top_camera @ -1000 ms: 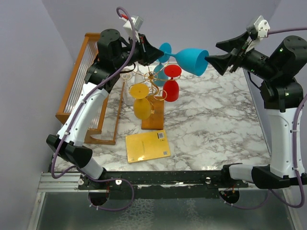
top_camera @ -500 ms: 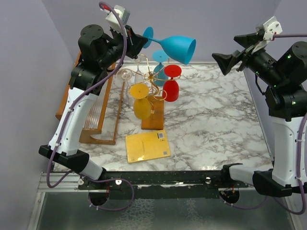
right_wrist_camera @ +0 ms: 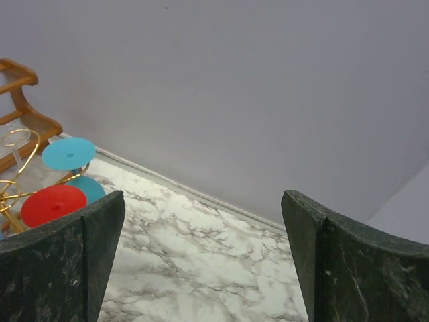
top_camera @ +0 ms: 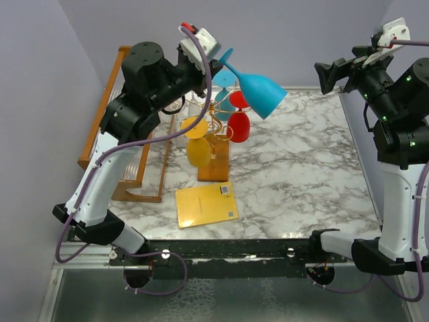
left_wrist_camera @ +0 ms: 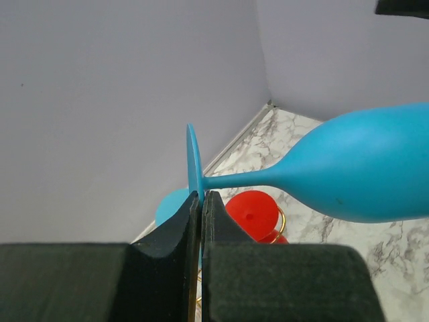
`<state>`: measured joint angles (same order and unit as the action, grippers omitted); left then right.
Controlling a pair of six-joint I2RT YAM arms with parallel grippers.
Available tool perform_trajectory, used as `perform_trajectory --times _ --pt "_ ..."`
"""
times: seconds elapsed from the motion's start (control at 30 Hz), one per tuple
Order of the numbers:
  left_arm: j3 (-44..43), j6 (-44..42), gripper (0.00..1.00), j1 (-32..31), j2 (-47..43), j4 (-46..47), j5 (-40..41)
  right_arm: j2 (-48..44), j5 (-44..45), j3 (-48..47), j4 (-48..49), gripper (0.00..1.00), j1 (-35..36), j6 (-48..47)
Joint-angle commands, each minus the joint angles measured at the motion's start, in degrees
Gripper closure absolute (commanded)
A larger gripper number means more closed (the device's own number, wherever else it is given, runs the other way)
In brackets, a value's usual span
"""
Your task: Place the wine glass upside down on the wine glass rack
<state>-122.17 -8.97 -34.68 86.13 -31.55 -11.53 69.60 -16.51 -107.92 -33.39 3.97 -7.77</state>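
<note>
Left gripper (left_wrist_camera: pixel 201 198): pinched tight on rim of flat foot of blue wine glass (left_wrist_camera: pixel 362 171), pads nearly meeting. Right gripper (right_wrist_camera: pixel 201 255): spread wide, nothing between, well off at 3 o'clock of glass. Held in air over wine glass rack (top_camera: pixel 216 114), foot toward 11 o'clock, bowl sloping down toward 4 o'clock in top view; not on rack yet. Top view: grip point hard to make out behind wrist cam, gold wire partly hidden by arm + glass. Left wrist view: pinch clear, bowl mouth cut off at right edge. Right wrist view: no held glass, just rack edge w/ red glass (right_wrist_camera: pixel 52 204) + hung blue glass (right_wrist_camera: pixel 68 153). Top view only: yellow glass (top_camera: pixel 198 151), wooden frame (top_camera: pixel 114 107), yellow booklet (top_camera: pixel 206 204) on marble table (top_camera: pixel 308 181).
</note>
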Motion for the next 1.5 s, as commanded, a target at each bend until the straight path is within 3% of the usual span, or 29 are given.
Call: perform_trajectory --times 0.0,0.17,0.33,0.63,1.0,1.47 --pt "-2.2 -11.9 1.0 -4.5 0.7 -6.0 3.2 -0.2 1.6 0.4 0.8 0.01 -1.0 0.7" --pt "-2.2 -19.3 1.0 -10.0 2.0 -12.1 2.4 -0.6 -0.6 1.5 1.1 0.0 -1.9 1.3" --pt "0.8 -27.6 1.0 -15.9 3.3 -16.0 9.8 -0.8 -2.2 2.1 1.1 0.0 -2.5 1.5" --pt "5.3 -35.4 1.0 -21.4 4.8 -17.0 17.9 -1.0 -5.0 4.0 1.7 0.0 -3.0 1.9" --pt "9.2 -39.0 1.0 -23.5 4.7 -16.2 26.9 -0.9 -5.4 4.6 1.9 0.01 -3.3 1.9" --pt "11.2 -39.8 1.0 -23.5 3.2 -15.7 29.2 -1.2 -8.4 5.4 2.4 0.0 -4.7 2.6"
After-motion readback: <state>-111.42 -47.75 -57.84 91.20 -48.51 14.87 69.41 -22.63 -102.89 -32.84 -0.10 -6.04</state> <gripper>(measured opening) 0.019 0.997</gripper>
